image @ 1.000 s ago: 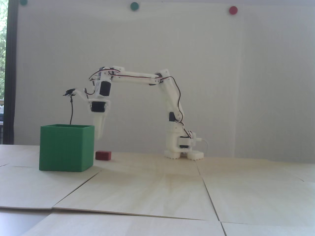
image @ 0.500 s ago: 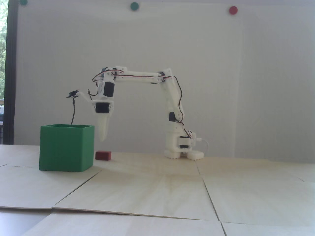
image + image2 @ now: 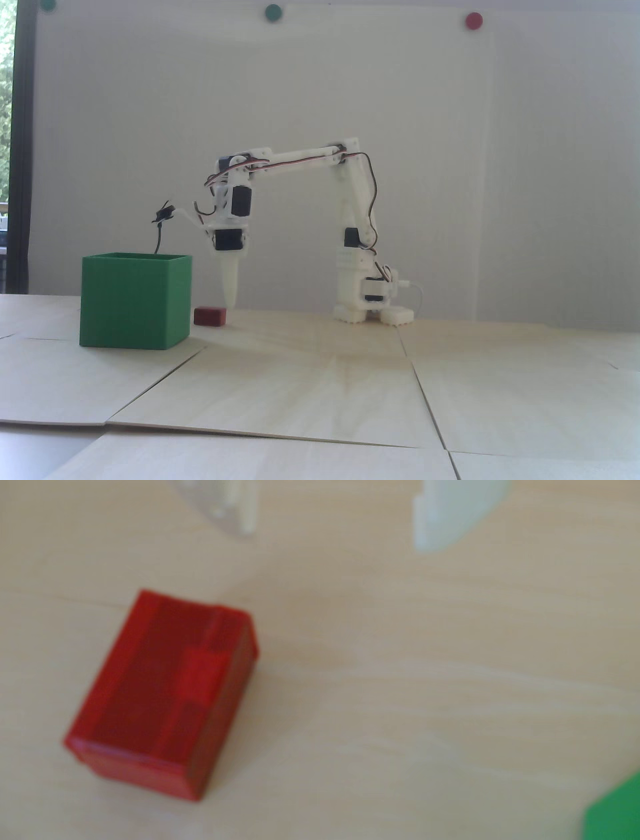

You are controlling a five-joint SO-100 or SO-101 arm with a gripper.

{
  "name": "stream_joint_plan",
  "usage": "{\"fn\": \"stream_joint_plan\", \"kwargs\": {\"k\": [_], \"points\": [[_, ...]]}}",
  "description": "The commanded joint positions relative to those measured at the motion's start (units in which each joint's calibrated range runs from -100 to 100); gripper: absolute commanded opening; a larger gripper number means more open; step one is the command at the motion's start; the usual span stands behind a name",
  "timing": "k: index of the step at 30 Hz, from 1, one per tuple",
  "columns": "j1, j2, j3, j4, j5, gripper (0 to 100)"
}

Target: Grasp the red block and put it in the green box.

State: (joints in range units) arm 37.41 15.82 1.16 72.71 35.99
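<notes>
The white tool (image 3: pixel 332 539) points down at the tabletop (image 3: pixel 350 380), its two fingers partly open with only bare wood between them; it holds nothing. In the wrist view the red block (image 3: pixel 162 694) lies off to one side of that gap, not between the fingers, and untouched. In the fixed view the tool's tip (image 3: pixel 231 300) hangs just above the tabletop toward its far edge, just right of the red block (image 3: pixel 210 316), which rests flat beside the right wall of the green box (image 3: pixel 135 300). The block looks like a small, stiff, light plastic piece with smooth, possibly slippery faces and rounded edges. Gripping across its two long flat sides, near the middle, seems the safest hold.
</notes>
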Motion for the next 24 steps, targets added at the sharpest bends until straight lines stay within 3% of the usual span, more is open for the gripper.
{"fn": "stream_joint_plan", "kwargs": {"k": [1, 24], "points": [[0.91, -5.75, -0.28, -0.96, -0.28, 16], [7.02, 0.02, -9.15, -0.87, 0.09, 16]]}}
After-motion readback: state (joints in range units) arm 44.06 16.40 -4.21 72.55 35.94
